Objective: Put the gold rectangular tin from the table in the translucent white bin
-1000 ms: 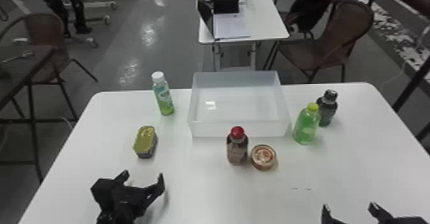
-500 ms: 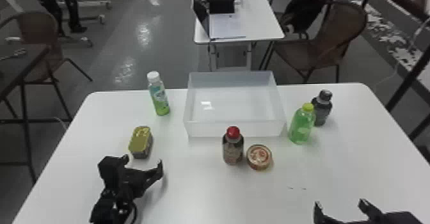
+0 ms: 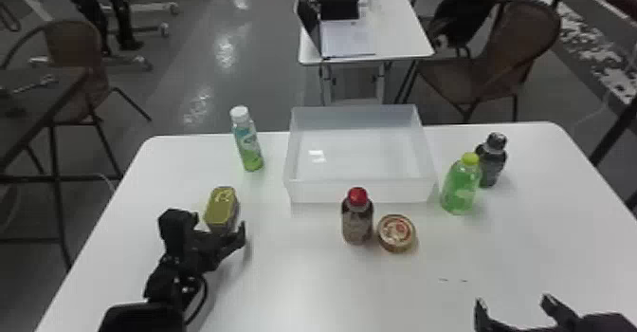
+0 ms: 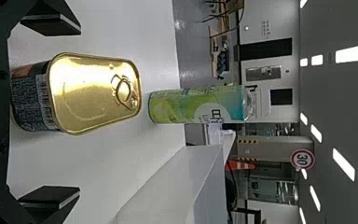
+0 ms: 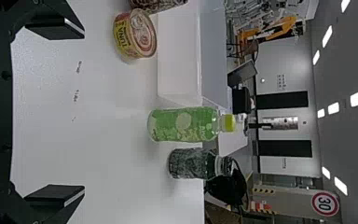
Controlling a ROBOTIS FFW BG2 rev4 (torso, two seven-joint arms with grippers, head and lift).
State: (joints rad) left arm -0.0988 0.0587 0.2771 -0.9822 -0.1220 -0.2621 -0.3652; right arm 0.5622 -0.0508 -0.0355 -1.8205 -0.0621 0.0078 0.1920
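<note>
Head view: the left gripper (image 3: 219, 224) has advanced to the gold rectangular tin (image 3: 221, 206), its 2 fingers spread, on the table (image 3: 294, 279); a grasp seems next, then the translucent white bin (image 3: 365, 191). The right gripper (image 3: 513, 300) is open, idle nearby.

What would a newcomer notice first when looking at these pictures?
Probably the shiny gold rectangular tin, lying on the table between the open fingers of the left gripper. Next, perhaps, the wide translucent white bin at the table's far side, with the red-capped bottle standing before it.
</note>
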